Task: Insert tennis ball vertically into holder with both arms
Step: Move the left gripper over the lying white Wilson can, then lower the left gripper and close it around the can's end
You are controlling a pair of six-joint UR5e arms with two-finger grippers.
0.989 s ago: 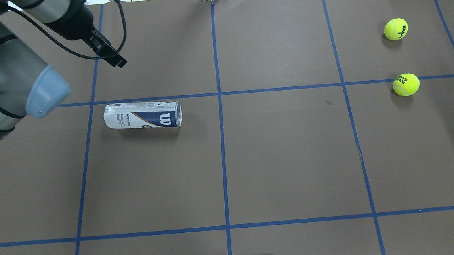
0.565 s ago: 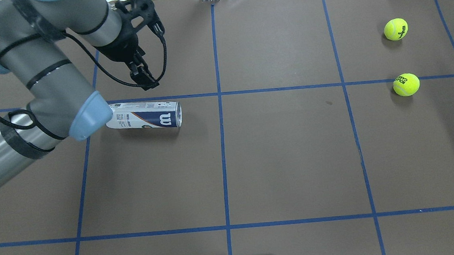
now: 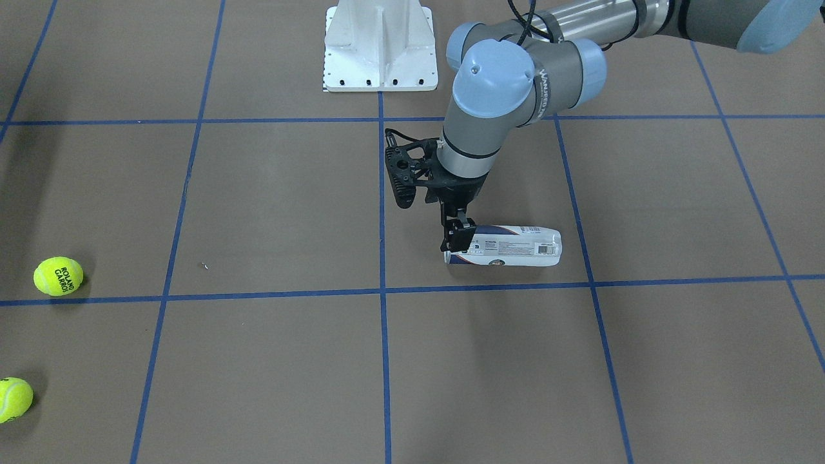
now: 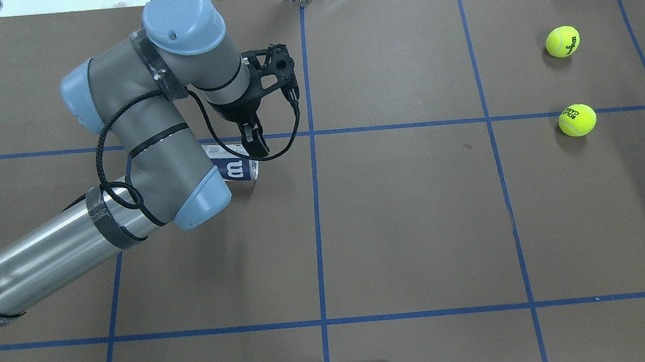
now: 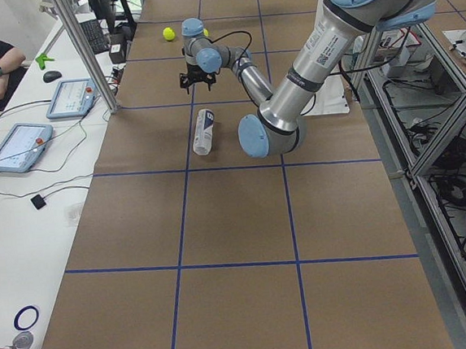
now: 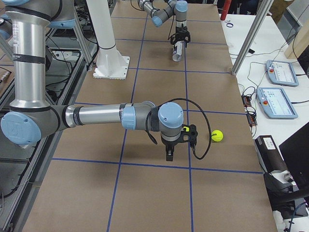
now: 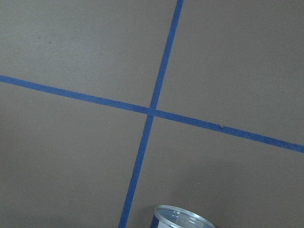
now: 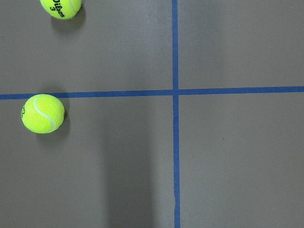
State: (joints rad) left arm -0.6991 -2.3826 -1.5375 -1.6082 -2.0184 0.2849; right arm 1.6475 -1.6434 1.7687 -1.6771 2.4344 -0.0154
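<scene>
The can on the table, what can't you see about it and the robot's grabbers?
- Can: in the overhead view, the left arm covers most of it; in the left wrist view, the bottom edge cuts it.
- Left gripper: seen edge-on in the overhead view, open or shut unclear there.
- Right gripper: only in the exterior right view, too small to judge.

Left arm: comes in from the near left, elbow folded back on itself, wrist rolled over so the left gripper points straight down, low over the table, just left of centre. Its fingers show apart in the left view; gripper open.

Right arm: forearm stretched level over the right half, right gripper pointing down. Finger spacing unclear.
</scene>
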